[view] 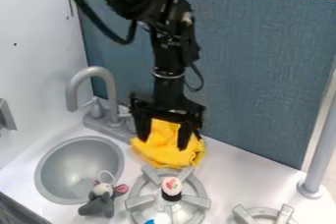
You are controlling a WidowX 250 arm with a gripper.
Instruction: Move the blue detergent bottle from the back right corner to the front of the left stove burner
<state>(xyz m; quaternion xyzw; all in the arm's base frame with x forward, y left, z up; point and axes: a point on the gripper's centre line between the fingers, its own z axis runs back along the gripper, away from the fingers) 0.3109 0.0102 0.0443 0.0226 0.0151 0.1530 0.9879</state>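
Note:
The black gripper (163,144) hangs down at the back of the counter, over a crumpled yellow cloth (161,157). Its two fingers stand wide apart, with part of the cloth showing between them. The cloth lies on the white counter between the faucet and the blue-grey back panel, just behind the front stove burner. Whether the fingertips touch the cloth, I cannot tell.
A grey faucet (111,90) and round sink (56,166) are at left. A grey plush mouse (98,207) lies at the sink's edge. One burner (139,202) carries a small black-and-white object (172,191); another burner (244,214) and a grey post (320,149) are right.

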